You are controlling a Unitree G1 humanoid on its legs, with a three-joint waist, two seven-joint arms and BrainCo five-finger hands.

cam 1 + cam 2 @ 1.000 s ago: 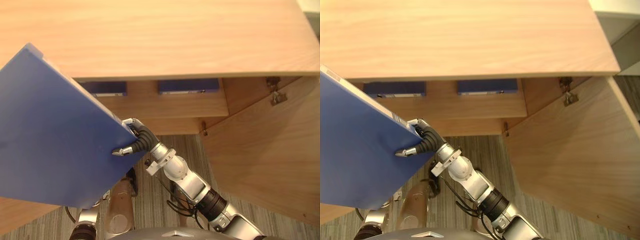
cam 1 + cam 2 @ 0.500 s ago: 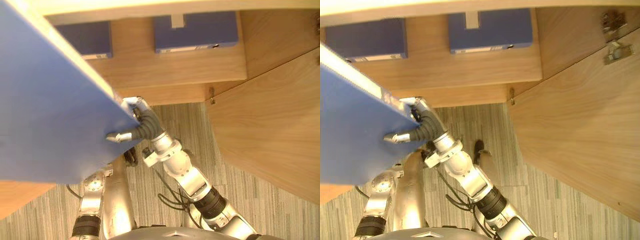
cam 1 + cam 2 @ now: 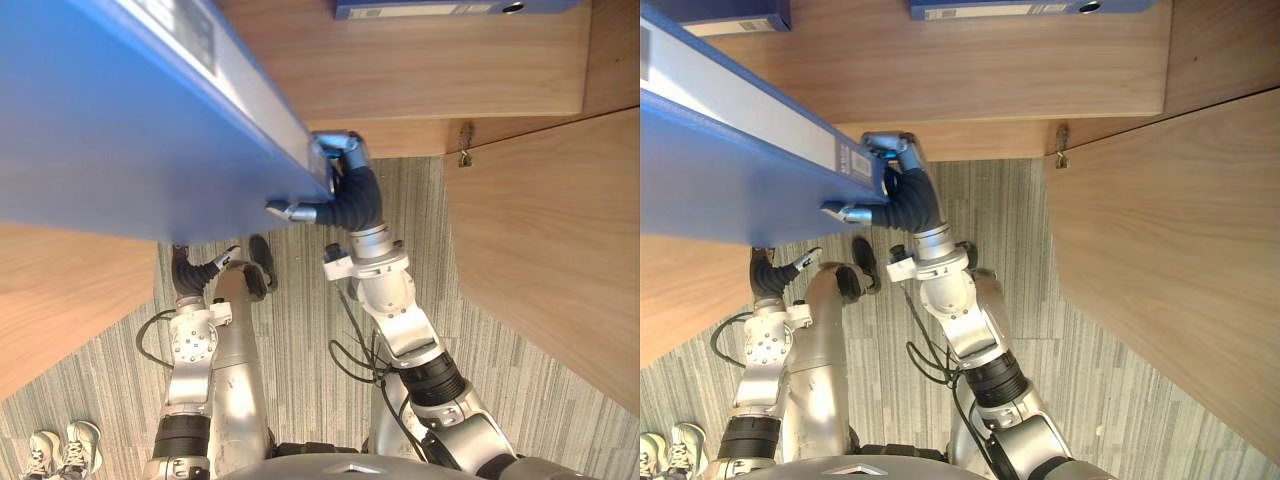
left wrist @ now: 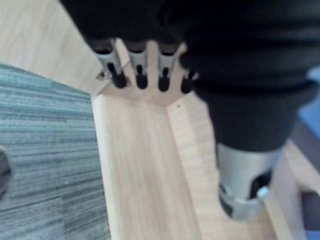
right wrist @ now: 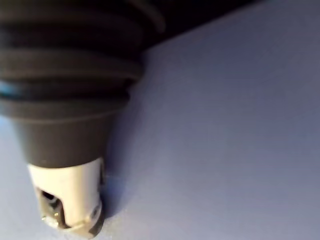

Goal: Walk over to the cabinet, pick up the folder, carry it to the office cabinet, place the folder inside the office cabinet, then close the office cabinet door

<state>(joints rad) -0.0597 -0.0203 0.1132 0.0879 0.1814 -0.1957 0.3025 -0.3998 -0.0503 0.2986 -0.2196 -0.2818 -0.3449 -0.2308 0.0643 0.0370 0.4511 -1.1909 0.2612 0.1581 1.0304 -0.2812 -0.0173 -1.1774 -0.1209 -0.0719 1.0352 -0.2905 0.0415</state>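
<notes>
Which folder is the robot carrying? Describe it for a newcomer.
Start at the wooden cabinet with its door open. Before its shelf, a big blue folder fills the upper left, its corner pinched by the right robot hand. The other blue folders lie on the shelf; this one is held.

The folder point(image 3: 120, 110) is running off the top and left edges, so its full outline is not readable. The right robot hand point(image 3: 347, 192) is clasping its corner, with fingertips passing out of sight over the spine. A shelved folder point(image 3: 455, 8) is being cropped by the top edge. A person's shoes point(image 3: 62, 450) are being clipped at the lower-left corner. The spine label point(image 3: 851, 160) is coming out too small to read.
</notes>
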